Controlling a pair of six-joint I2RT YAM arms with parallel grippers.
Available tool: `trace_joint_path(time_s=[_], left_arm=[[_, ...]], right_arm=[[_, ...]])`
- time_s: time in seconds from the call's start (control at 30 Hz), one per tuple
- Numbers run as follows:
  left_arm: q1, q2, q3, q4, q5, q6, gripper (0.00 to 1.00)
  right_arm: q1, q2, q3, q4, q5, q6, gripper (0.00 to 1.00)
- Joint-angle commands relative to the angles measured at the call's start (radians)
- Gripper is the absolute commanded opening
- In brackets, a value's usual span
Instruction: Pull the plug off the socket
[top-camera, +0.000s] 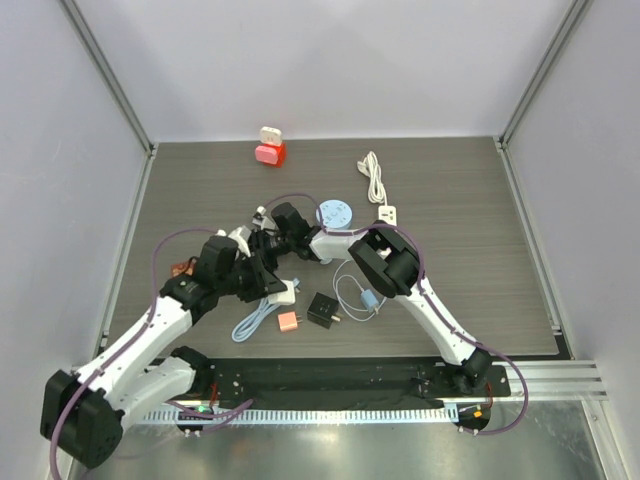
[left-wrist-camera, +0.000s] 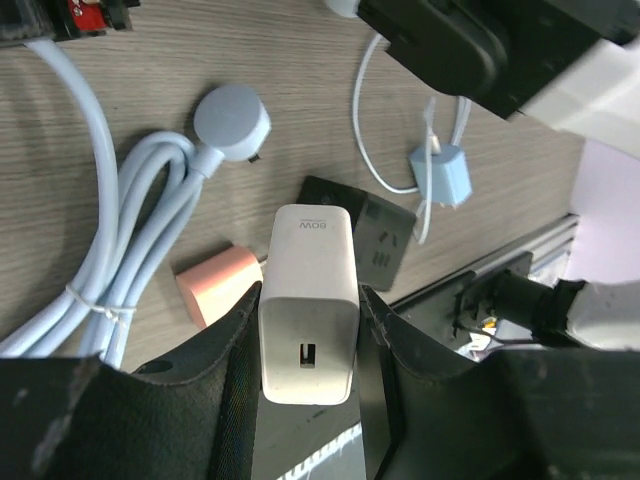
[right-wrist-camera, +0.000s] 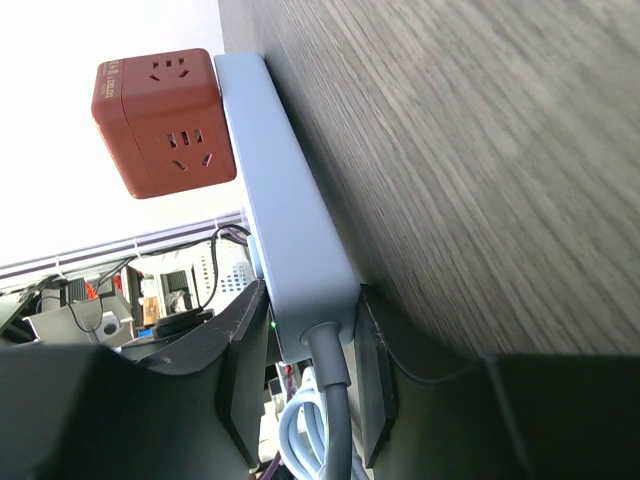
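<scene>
**Plug (left-wrist-camera: 308, 300) pinched in the left jaws, socket strip (right-wrist-camera: 290, 230) in the right**

Hung above the counter (left-wrist-camera: 200, 60), clamped across its two long sides by the left jaws, closed narrow on the white body, port end toward the wrist camera. Showed no socket against its far end in that view, prongs hidden; looked already parted from the strip. Gripped square across the flanks, probably for a straight pull along the pins without twisting.

Found the socket strip pinched by the right jaws near its cord (right-wrist-camera: 330, 400) end, closed to the width of the pale casing, long body running close along the wood; touching or not, could not tell. Judged as an anchor: braced against the tug from the other side, cord left trailing below.

Lay on the counter beneath the plug: pink adapter (left-wrist-camera: 220, 285), black adapter (left-wrist-camera: 375, 235), small blue plug (left-wrist-camera: 440, 175) on a thin white lead, bundled pale blue cable (left-wrist-camera: 130, 230) beside. Stood well apart toward the far edge: red cube socket (right-wrist-camera: 165, 120), no part of either grip. Risked little beyond a drop onto that clutter.
</scene>
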Motion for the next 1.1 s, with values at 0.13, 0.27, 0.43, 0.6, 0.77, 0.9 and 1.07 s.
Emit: trace_joint_path(time_s=[0.13,0.27,0.43,0.6,0.77,0.9,1.07], left_arm=[[-0.060,0.136,0.009,0.190,-0.075,-0.039,0.00],[-0.100,0.191,0.018,0.216,-0.063,-0.055,0.00],[-0.171,0.293,0.019,0.223,-0.068,-0.093,0.00],[-0.188,0.317,0.016,0.241,-0.068,-0.098,0.00],[-0.188,0.357,0.056,0.229,-0.028,-0.076,0.12],[-0.188,0.321,0.102,0.097,-0.107,-0.040,0.61],[-0.178,0.207,0.176,-0.111,-0.241,0.042,0.70]], right_arm=[[0.003,-0.003,-0.032,-0.046,0.079,-0.028,0.01],[0.003,-0.008,-0.035,-0.043,0.079,-0.026,0.01],[0.005,-0.008,-0.041,-0.036,0.082,-0.029,0.01],[0.003,-0.003,-0.081,0.014,0.068,-0.007,0.01],[0.003,-0.005,-0.078,-0.001,0.066,-0.025,0.01],[0.003,-0.006,-0.076,-0.012,0.071,-0.043,0.01],[0.005,-0.005,-0.073,-0.018,0.071,-0.056,0.01]])
